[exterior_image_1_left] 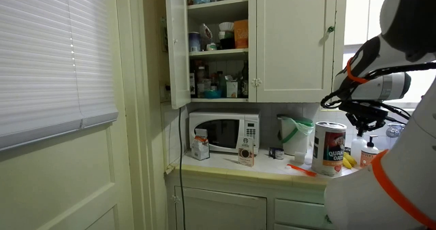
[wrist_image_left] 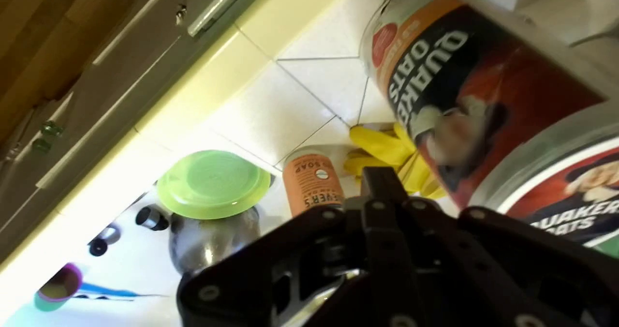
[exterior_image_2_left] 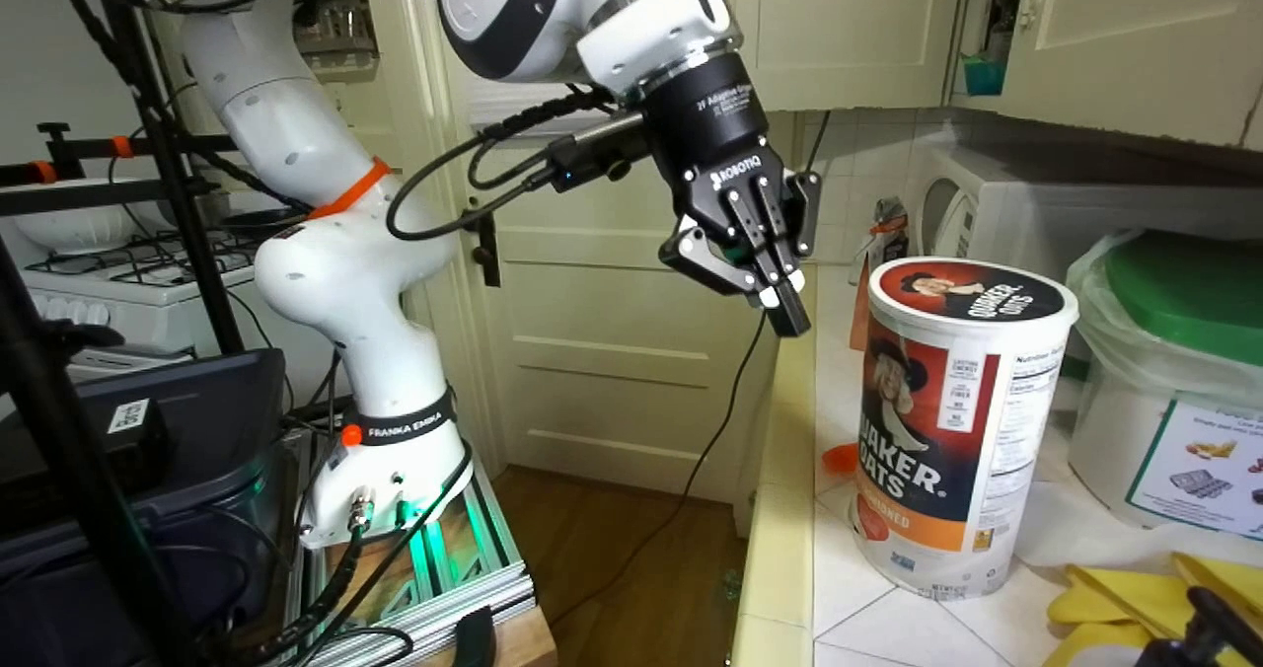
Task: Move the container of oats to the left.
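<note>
The container of oats (exterior_image_1_left: pixel 318 151) stands upright on the counter, a tall cylinder with a red and dark label and a white-rimmed lid. Its Quaker label (exterior_image_2_left: pixel 923 420) also shows in an exterior view. In the wrist view the oats container (wrist_image_left: pixel 483 90) fills the upper right, leaning across the picture. My gripper (exterior_image_2_left: pixel 787 317) points down beside it, with a visible gap between fingertips and canister. The gripper (exterior_image_1_left: pixel 361 132) appears to the canister's right there, near lid height. Seen from the wrist, the gripper's fingers (wrist_image_left: pixel 382 182) are pressed together, holding nothing.
A white bin with a green lid (exterior_image_2_left: pixel 1184 292) stands behind the canister. Close by lie yellow gloves (wrist_image_left: pixel 382 145), an orange soap bottle (wrist_image_left: pixel 312 179) and an orange utensil (exterior_image_1_left: pixel 301 169). A coffee box (exterior_image_1_left: pixel 246 151) and microwave (exterior_image_1_left: pixel 223 131) stand farther along the counter. Its yellow edge (exterior_image_2_left: pixel 780 509) runs nearby.
</note>
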`<move>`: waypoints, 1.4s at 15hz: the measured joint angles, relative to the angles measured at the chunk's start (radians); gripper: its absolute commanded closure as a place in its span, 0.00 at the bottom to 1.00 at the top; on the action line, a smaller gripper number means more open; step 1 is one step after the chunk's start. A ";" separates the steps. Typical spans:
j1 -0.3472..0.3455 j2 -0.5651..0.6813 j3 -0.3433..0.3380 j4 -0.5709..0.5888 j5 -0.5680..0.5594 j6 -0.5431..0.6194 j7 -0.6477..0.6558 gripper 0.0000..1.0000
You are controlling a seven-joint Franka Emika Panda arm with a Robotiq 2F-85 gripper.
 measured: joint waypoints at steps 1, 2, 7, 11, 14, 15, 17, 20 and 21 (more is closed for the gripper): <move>-0.022 0.055 0.000 0.030 0.001 0.016 0.027 1.00; -0.040 0.112 0.001 0.066 0.003 0.024 0.056 1.00; -0.052 0.259 -0.008 0.181 0.044 0.025 0.110 0.99; -0.051 0.244 -0.007 0.180 0.044 0.025 0.112 1.00; -0.039 0.265 -0.009 0.203 0.082 0.025 0.134 1.00; -0.030 0.275 -0.011 0.214 0.111 0.025 0.136 1.00; -0.003 0.299 -0.019 0.239 0.185 0.025 0.136 1.00; 0.034 0.344 -0.034 0.284 0.270 0.025 0.144 1.00; 0.045 0.361 -0.041 0.299 0.292 0.025 0.145 1.00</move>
